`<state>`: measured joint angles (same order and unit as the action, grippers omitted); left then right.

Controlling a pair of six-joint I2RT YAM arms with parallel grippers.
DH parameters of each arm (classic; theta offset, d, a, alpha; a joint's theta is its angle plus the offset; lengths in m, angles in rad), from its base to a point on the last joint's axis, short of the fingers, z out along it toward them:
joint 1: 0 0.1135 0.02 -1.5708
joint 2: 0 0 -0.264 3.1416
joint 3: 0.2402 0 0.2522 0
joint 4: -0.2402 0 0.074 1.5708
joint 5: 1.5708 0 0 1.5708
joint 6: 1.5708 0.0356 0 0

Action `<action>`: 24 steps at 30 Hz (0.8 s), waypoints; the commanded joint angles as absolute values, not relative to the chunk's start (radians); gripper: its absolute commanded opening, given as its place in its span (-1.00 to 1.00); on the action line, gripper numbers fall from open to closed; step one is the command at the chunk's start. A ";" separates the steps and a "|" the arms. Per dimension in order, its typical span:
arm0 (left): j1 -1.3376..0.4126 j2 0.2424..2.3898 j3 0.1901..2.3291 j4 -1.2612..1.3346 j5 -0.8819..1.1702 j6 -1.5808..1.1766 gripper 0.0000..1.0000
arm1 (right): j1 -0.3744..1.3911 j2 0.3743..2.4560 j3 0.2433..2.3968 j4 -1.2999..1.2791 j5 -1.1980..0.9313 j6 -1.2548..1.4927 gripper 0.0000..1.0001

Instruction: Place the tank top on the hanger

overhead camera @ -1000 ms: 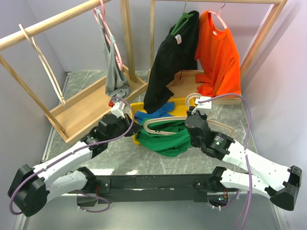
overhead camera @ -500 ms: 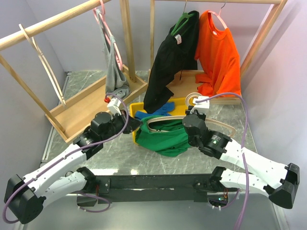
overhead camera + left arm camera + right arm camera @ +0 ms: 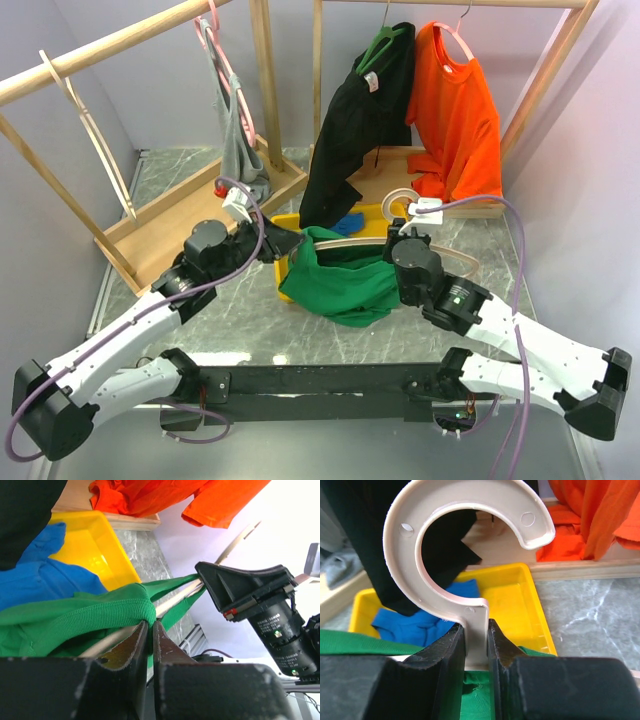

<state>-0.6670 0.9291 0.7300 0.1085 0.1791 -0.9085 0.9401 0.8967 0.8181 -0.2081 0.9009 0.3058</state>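
Jaws of the right gripper clamp the hanger by its neck. Nearly closed, the left gripper seemingly pinches the tank top.

Both arms stretched forward and inward, left tool jaws almost together, right tool clamped on hanger neck

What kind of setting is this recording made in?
Likely a lab bench staged as a small wardrobe: wooden garment racks hung with clothes such as an orange shirt, a yellow bin of garments, all on a marble-look table walled by plain panels.
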 commanded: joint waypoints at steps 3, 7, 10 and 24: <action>-0.663 0.934 0.828 0.084 0.149 -0.893 -0.67 | 0.948 0.807 0.880 -0.133 0.903 0.299 -1.00; -0.663 0.942 0.871 0.064 0.164 -0.864 -0.57 | 0.946 0.788 0.908 -0.135 0.888 0.285 -1.00; -0.663 0.956 0.911 0.066 0.178 -0.853 -0.55 | 0.946 0.807 0.928 -0.149 0.864 0.299 -1.00; -0.664 1.002 1.054 0.061 0.239 -0.835 -0.80 | 0.971 0.900 1.020 -0.077 0.810 0.256 -1.00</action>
<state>-0.6670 0.9878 0.9894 0.0410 0.2073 -0.8604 0.9512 0.8845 0.9417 -0.1635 0.8131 0.2871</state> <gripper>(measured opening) 0.105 0.259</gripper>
